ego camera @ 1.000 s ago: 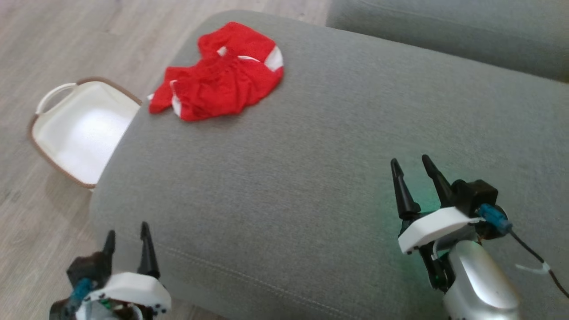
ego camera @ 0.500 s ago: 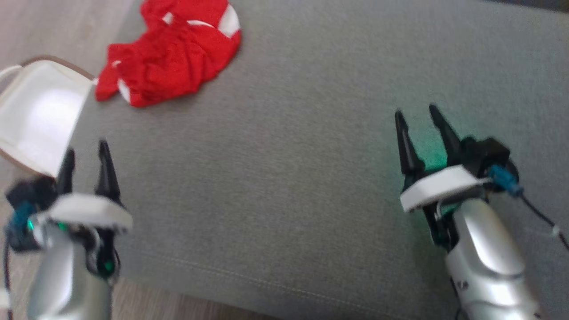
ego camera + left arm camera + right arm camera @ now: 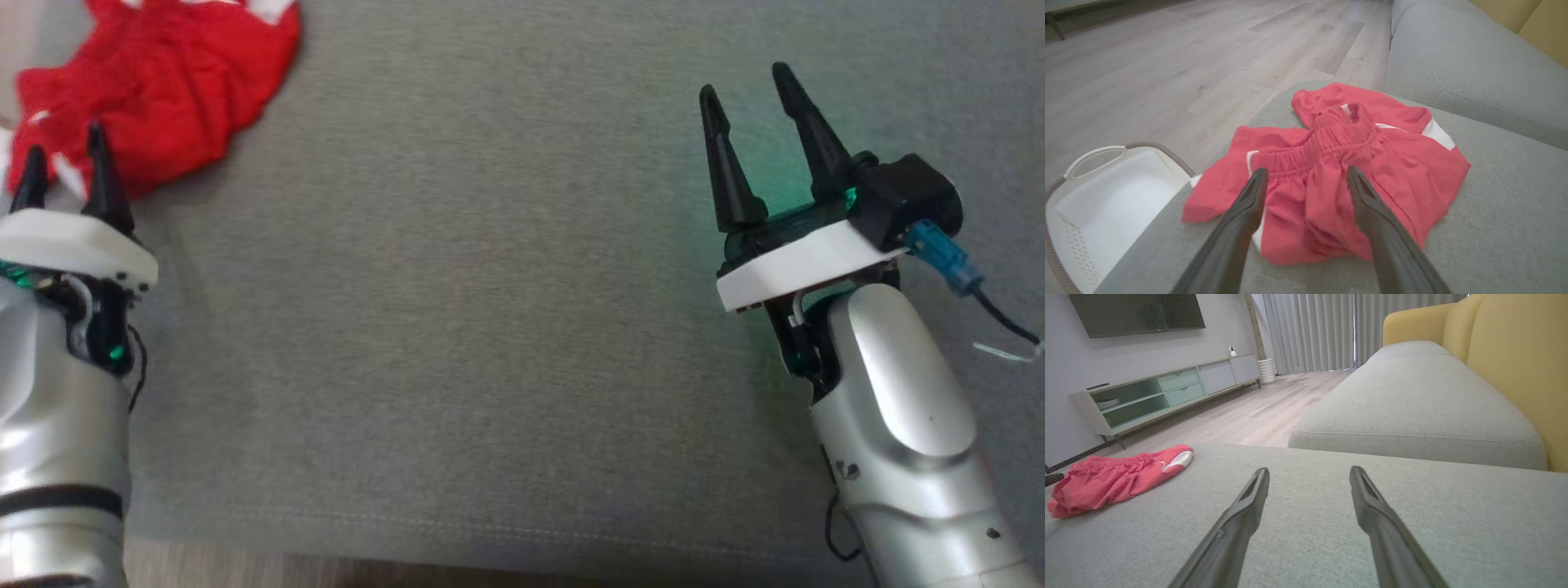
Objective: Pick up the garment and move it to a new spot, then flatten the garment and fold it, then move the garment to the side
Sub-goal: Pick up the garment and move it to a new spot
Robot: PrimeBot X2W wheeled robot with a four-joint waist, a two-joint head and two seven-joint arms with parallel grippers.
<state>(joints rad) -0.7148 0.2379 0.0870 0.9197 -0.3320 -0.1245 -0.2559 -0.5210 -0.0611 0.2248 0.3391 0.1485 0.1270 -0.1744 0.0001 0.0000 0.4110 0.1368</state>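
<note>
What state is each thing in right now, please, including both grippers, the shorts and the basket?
red shorts, crumpled, lying unfolded on the grey sofa cushion near its edge
left gripper, open, empty, fingers pointing at the shorts
right gripper, open, empty, over bare cushion
white laundry basket, empty, on the floor beside the cushion

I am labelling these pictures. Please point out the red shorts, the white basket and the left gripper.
red shorts [image 3: 1310, 179], left wrist view, central cloth.
white basket [image 3: 1102, 204], left wrist view, inner wall.
left gripper [image 3: 65, 140], head view, between fingertips.
</note>
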